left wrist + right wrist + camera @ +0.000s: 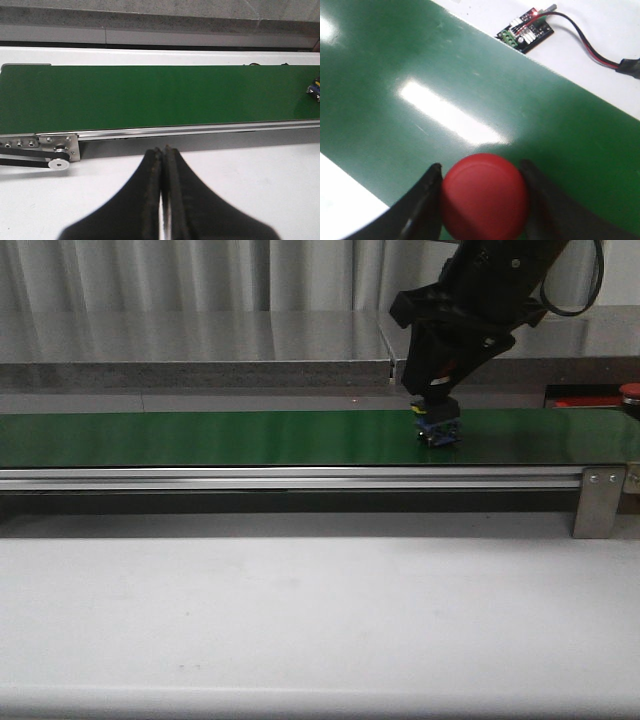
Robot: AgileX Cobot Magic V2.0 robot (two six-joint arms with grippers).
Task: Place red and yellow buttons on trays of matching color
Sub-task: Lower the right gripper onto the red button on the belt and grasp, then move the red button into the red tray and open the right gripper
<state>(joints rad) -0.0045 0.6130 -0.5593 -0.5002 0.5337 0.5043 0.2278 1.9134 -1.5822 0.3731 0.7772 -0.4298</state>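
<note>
While gripping red button (484, 196), right pincer (482, 200), green belt (200, 437)

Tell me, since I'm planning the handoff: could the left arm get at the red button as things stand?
Probably not easily. The left gripper sits shut over the white table, well away, while the red button sits between the right gripper's fingers on the belt.
</note>
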